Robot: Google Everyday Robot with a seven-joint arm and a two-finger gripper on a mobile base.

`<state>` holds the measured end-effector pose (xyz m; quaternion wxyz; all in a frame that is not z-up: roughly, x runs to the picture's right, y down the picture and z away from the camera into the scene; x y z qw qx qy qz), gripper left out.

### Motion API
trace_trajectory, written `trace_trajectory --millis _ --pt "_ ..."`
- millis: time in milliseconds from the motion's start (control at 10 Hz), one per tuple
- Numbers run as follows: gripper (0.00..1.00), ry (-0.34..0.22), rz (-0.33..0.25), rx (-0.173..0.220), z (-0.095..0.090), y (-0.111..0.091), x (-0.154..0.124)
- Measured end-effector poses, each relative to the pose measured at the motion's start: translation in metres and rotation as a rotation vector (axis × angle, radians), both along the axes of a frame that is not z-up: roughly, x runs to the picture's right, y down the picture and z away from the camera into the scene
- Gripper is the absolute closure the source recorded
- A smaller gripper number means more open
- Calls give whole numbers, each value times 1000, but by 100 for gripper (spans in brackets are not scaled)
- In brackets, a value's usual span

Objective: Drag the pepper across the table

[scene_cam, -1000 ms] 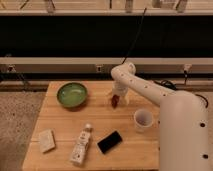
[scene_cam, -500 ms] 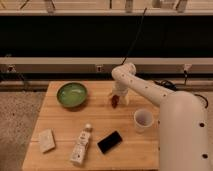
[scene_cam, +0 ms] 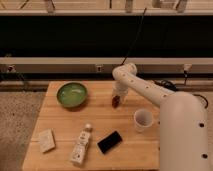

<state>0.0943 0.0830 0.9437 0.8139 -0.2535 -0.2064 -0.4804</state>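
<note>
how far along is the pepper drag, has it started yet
Done: the arm has reached over the table and the pincer is down at the pepper, right of the green bowl near the far edge. In hand: the pincer sits right at the pepper; an actual grip can't be made out. Left: the drag across the table.

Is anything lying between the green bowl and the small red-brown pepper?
No. In the camera view, bare wooden table separates green bowl from red-brown pepper; the gripper sits down at the pepper.
</note>
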Motion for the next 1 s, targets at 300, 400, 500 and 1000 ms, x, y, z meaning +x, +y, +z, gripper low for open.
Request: trace_trajectory --millis 300,400,500,1000 --pt "94 20 18 7 5 -9 5" --pt "99 32 28 13 11 -20 8" --pt "100 36 31 15 15 -26 9" --pt "100 82 83 25 20 -46 43"
